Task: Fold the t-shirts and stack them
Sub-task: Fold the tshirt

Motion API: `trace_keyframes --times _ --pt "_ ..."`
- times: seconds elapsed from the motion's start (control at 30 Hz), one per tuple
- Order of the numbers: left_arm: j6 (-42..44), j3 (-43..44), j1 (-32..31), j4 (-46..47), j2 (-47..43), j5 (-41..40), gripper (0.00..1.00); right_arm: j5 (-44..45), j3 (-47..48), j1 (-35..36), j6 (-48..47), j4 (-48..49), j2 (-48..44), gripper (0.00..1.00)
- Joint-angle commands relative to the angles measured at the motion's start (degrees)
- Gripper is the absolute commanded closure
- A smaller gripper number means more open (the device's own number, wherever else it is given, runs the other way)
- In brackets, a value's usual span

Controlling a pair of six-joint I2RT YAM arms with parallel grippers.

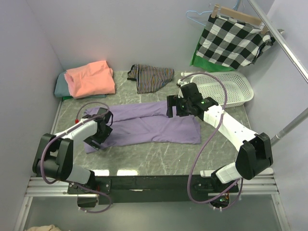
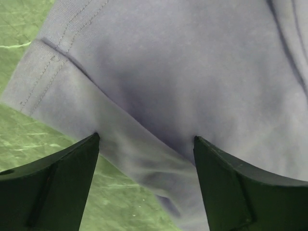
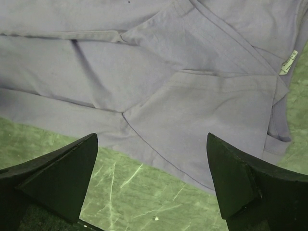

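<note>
Left gripper (image 2: 146,140) fingers wide, empty, over part-folded lavender-purple cotton t-shirt (image 1: 159,129) on marbled table (image 1: 192,154); right gripper (image 3: 151,139) wide, empty, over shirt's other end.

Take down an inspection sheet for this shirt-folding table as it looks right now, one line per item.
Surface: marble-look table, flat.
Job's things: lavender shirt spread mid-table, partly folded; salmon-pink shirt folded on grey-teal shirt, far left corner.
Clutter: striped cloth; white basket.
Grippers: left gripper and right gripper open over the lavender shirt, fingers holding nothing.
Cables: purple cable looping along each arm.
Surroundings: checked cloth on wooden hanger; metal rail.
</note>
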Motion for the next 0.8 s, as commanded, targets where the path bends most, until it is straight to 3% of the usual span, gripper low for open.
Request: trace_keyframes --times 0.0,0.23,0.43,0.47,0.5,0.6,0.67,0.77 --pt "-2.2 -2.2 1.0 3.0 -2.6 1.5 0.17 -0.3 1.1 -0.3 -1.4 -0.2 -0.5 0.00" --pt "-3.0 -4.4 3.4 4.2 -5.9 2.1 0.24 -0.4 1.7 -0.3 -1.6 -0.6 0.4 0.00" --pt "-2.3 -6.0 4.7 5.4 -6.7 3.0 0.53 -0.1 1.6 -0.3 -1.8 -0.8 1.2 0.00" --pt "-2.1 -6.1 4.8 5.9 -6.6 3.3 0.62 -0.1 1.6 -0.3 -1.8 -0.8 1.2 0.01" --pt "-1.9 -6.1 4.9 5.8 -6.4 3.3 0.64 -0.1 1.6 -0.3 -1.8 -0.8 1.2 0.01" --pt "-1.5 -5.6 5.1 5.1 -5.7 3.3 0.61 -0.2 1.7 -0.2 -1.8 -0.9 1.2 0.01" --pt "-1.1 -5.0 5.1 4.4 -5.7 3.3 0.53 -0.2 1.7 -0.3 -1.8 -1.0 1.5 0.01" --pt "-0.6 -4.4 5.1 2.9 -6.7 3.4 0.48 -0.1 1.8 -0.4 -2.0 -1.1 1.6 0.01"
